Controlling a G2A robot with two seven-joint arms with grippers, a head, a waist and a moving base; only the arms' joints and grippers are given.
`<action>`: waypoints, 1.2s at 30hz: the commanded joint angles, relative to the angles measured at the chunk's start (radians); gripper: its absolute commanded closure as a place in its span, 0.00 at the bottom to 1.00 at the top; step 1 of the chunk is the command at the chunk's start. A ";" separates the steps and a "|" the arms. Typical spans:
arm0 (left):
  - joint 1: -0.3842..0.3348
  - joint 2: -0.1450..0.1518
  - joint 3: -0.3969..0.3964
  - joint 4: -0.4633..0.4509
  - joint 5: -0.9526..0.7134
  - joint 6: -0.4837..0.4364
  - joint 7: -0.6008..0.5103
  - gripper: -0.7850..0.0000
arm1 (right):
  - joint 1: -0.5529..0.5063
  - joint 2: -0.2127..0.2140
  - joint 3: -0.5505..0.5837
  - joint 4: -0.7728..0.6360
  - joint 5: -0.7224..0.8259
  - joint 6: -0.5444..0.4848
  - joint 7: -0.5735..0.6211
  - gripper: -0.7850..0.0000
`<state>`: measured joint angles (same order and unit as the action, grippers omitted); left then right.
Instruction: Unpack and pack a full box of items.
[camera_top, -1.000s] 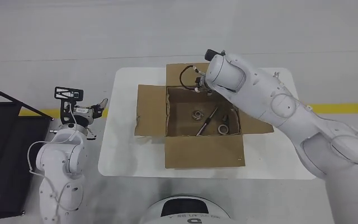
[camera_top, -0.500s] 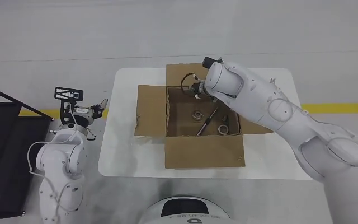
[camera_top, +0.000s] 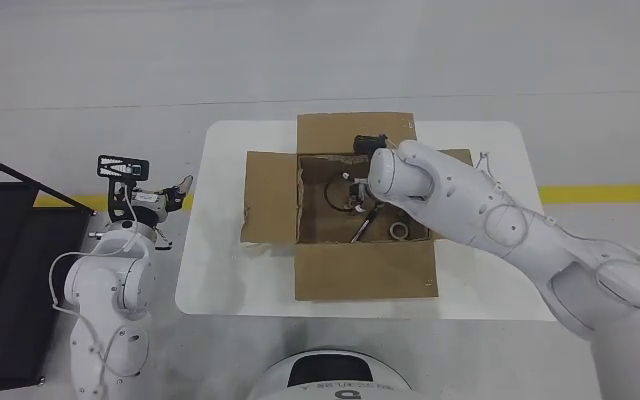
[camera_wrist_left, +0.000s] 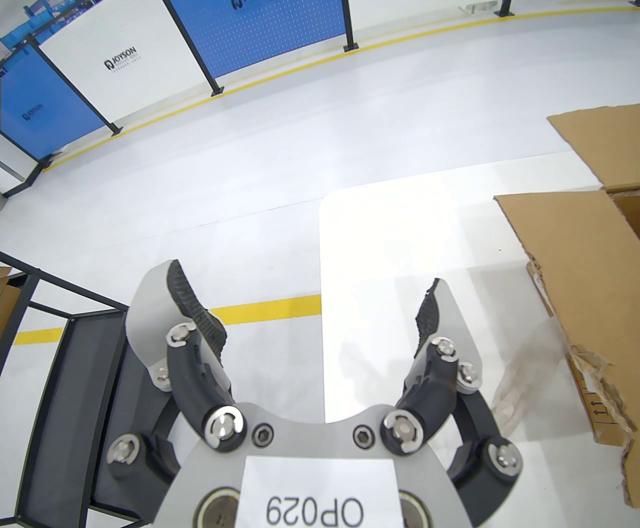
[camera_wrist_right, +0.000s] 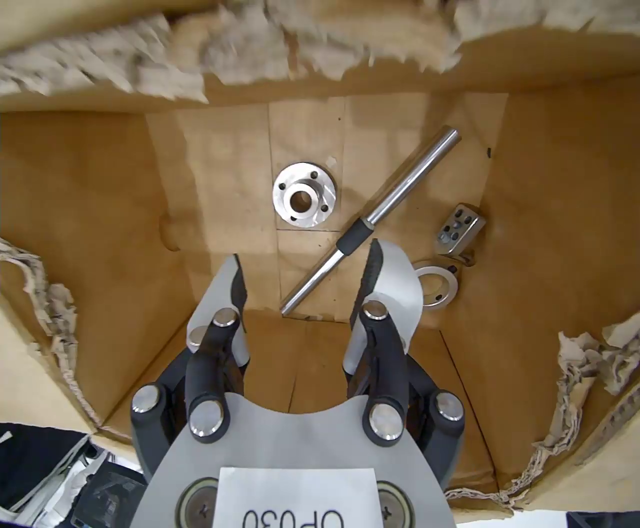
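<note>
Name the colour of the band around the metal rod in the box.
Black band on the silver rod; best in right wrist view.

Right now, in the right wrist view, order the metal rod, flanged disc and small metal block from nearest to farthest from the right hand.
1. Metal rod, just ahead of the right hand.
2. Flanged disc, beyond it, mid-floor of the box.
3. Small metal block, farthest, by a side wall.
</note>
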<state>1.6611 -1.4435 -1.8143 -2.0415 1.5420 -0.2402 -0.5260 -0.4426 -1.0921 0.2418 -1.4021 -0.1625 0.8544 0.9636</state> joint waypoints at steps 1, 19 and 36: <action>0.000 0.000 0.000 0.000 0.000 0.000 0.000 0.00 | -0.004 -0.009 -0.016 0.015 -0.018 -0.016 0.009 0.51; 0.000 0.000 0.000 0.000 0.000 0.000 0.000 0.00 | -0.010 -0.161 -0.072 0.269 -0.099 -0.192 0.026 0.52; 0.000 0.000 0.000 0.000 0.000 0.000 0.000 0.00 | -0.057 -0.246 -0.013 0.356 -0.130 -0.282 -0.098 0.52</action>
<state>1.6611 -1.4435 -1.8143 -2.0415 1.5420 -0.2402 -0.5260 -0.4940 -1.3412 0.2236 -1.0358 -0.2854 0.5712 0.8787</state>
